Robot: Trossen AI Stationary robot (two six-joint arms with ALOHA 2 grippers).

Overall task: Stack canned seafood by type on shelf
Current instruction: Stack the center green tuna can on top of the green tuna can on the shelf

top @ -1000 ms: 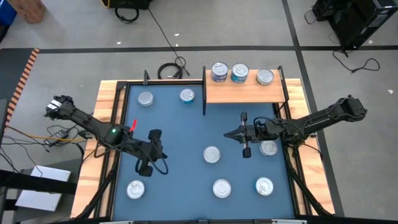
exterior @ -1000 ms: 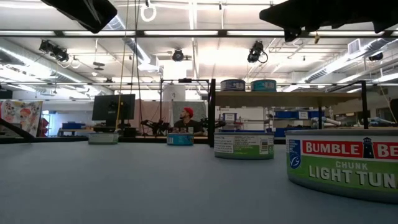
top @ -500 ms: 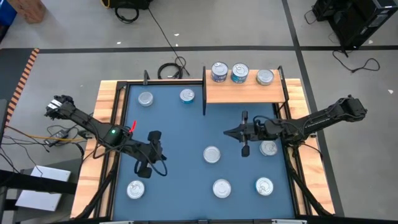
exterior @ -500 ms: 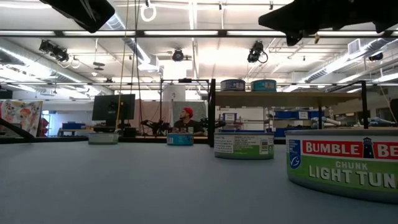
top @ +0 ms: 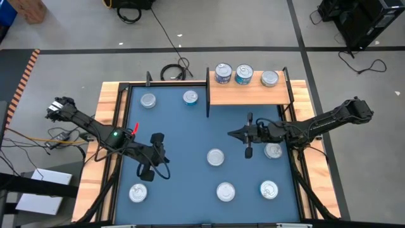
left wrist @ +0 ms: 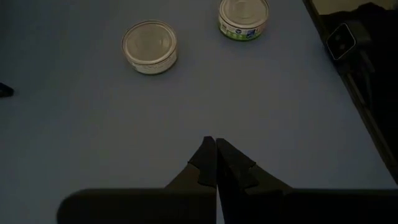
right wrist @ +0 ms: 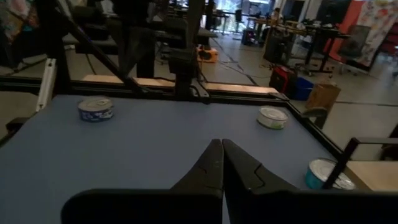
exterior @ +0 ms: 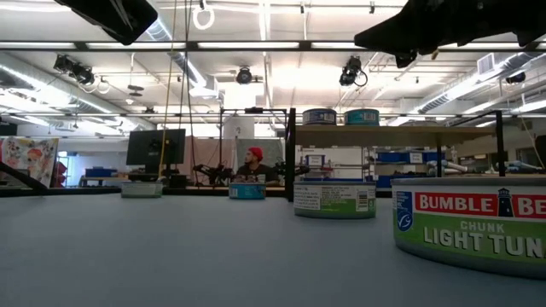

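Since a second ago the right pincer has edged slightly toward the shelf; nothing else moved. Both pincers are together and empty, the left pincer over the mat's left side. Three tins stand upright in a row along the shelf's long axis; seven more sit upright, scattered on the blue worktop.

Three tins sit in a row on the shelf at the desk's far right corner; two more near the far left, five toward the near edge.
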